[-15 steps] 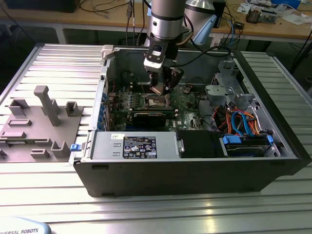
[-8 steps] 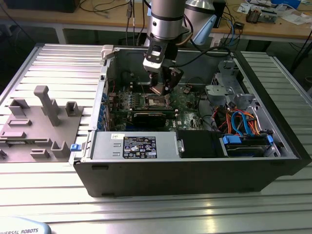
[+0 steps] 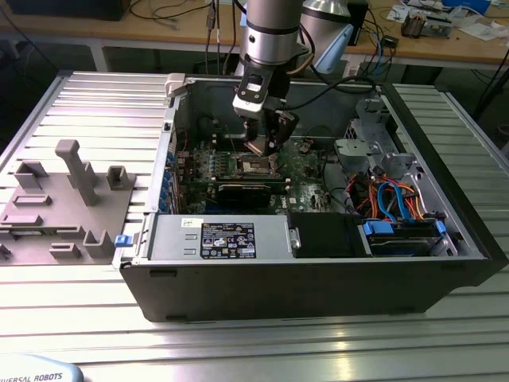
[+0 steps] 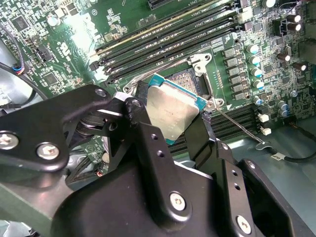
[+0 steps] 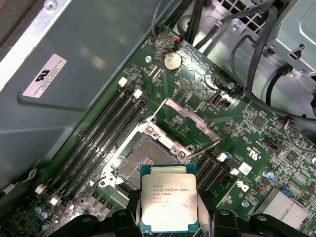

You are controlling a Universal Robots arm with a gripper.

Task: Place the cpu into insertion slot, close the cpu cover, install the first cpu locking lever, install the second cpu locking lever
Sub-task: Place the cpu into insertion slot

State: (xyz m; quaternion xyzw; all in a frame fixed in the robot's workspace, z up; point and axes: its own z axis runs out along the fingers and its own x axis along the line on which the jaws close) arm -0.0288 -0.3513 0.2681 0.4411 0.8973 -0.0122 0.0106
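The tool (image 4: 172, 118) is clamped on the cpu (image 4: 168, 106), one finger (image 4: 143, 123) on each of two opposite edges, with the silvery top of the chip facing away from the board (image 5: 256, 128). In the first wrist view the cpu (image 5: 169, 202) hangs between the finger tips, clear of the socket (image 5: 143, 158) and partly in front of its near corner. The socket's contact field lies bare. The cover (image 5: 190, 121) stands raised off the far edge of the socket, so the seat is open. A thin wire lever (image 4: 242, 131) lies swung out beside the socket, not latched. In the exterior view the tool (image 3: 266, 143) reaches down into the open case (image 3: 318, 278), over the middle of the board. The case rests on the bench (image 3: 79, 103), near its middle.

Step in hand, as judged: the first one, placing the cpu into the socket. The cpu is not yet seated, and cover and levers are not yet closed. Seating calls for the chip to be brought square over the contact field, edges parallel to the socket frame and corners matched. It must come down level, without sliding across the contacts, and be let go only once it lies flat. Whether the chip is held level cannot be told.
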